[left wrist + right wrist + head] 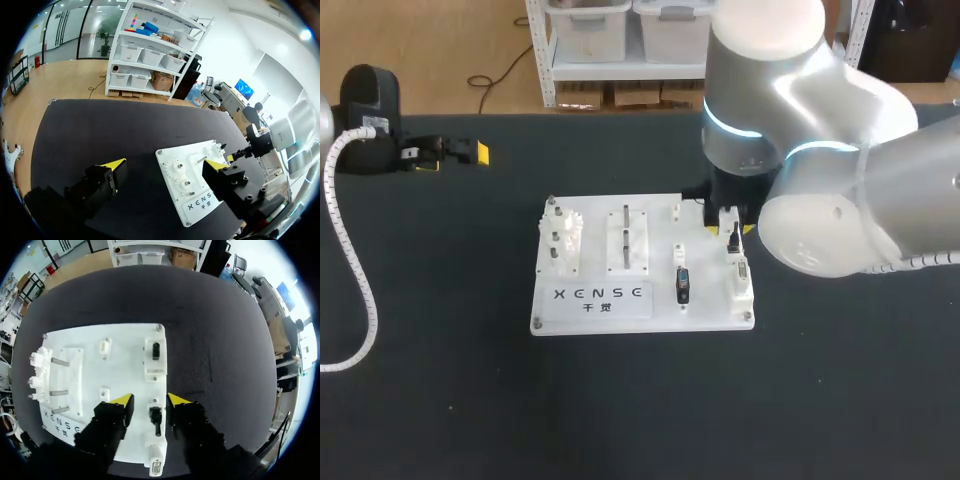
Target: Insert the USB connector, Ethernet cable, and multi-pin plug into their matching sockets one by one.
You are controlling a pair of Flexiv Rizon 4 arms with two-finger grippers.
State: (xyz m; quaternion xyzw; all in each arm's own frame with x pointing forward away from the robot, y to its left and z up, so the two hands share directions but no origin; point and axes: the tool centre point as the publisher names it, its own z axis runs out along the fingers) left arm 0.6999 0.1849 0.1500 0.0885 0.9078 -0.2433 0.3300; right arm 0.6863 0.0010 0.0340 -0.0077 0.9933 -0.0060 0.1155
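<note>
We show our right arm [840, 170] as rounded silver-grey shells with a glowing cyan ring [732, 128] at one joint. Our left wrist [365, 95] is a black block trailing a coiled white cable [348, 250]. Our left claw [165, 165] and right claw [150, 401] have black blocky fingers [240, 187] with round screw holes and yellow tips [122, 400].

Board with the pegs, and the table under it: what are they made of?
The board looks like smooth, matte white plastic, with moulded blocks. Its pegs look like metal: thin, grey, slightly shiny. The table seems covered with a dull black mat, perhaps rubber or cloth.
</note>
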